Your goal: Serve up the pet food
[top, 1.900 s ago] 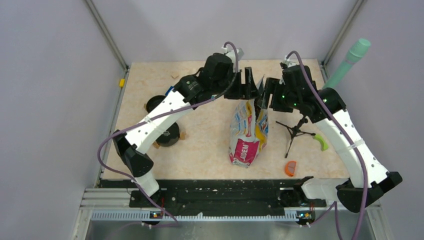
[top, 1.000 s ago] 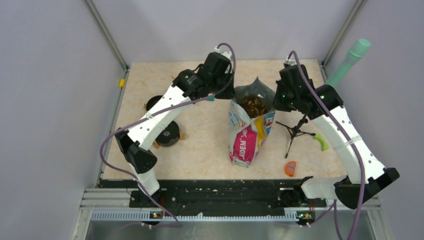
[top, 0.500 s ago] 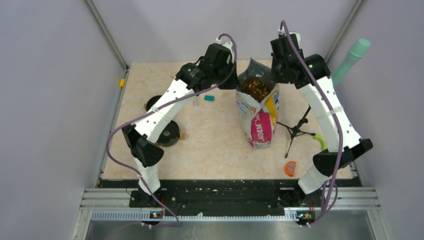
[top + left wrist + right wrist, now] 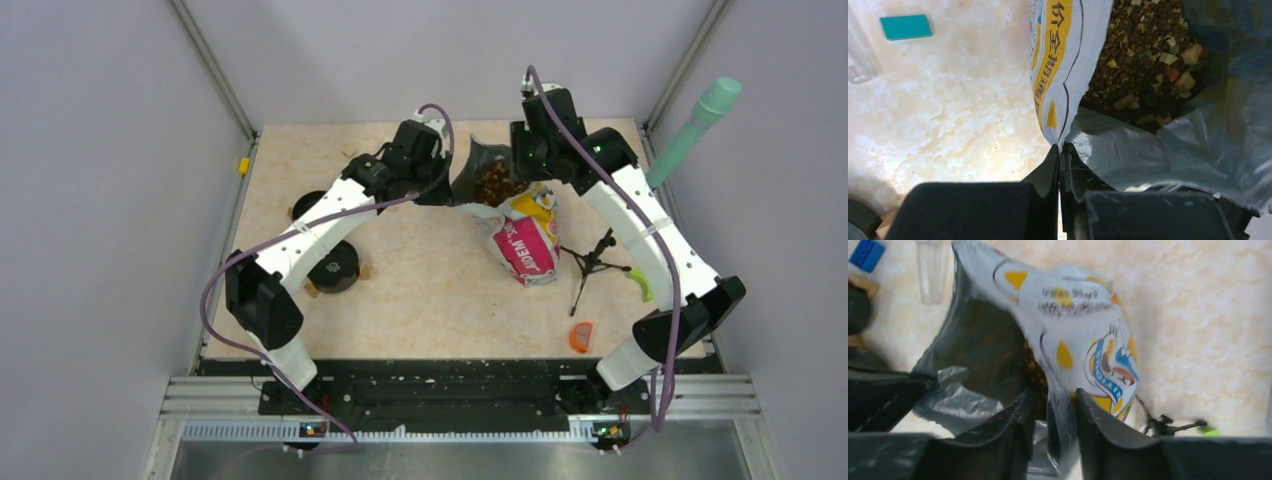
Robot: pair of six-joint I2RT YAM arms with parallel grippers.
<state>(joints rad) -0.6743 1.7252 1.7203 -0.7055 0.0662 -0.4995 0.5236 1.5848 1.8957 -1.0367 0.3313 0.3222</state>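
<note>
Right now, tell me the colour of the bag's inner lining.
Silvery grey; the bag's lining shows best in the left wrist view.

You are looking at a beige marbled tabletop [image 4: 420, 290]; plain grey walls [image 4: 100, 200] are closing it in at 9, 12 and 3 o'clock, light falling evenly.

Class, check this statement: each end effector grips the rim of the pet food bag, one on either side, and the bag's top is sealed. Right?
No. The pet food bag is open, not sealed: the left wrist view looks straight in at the kibble. Also, only the left end effector grips its rim; the right end effector, on the other side, is open around it.
</note>
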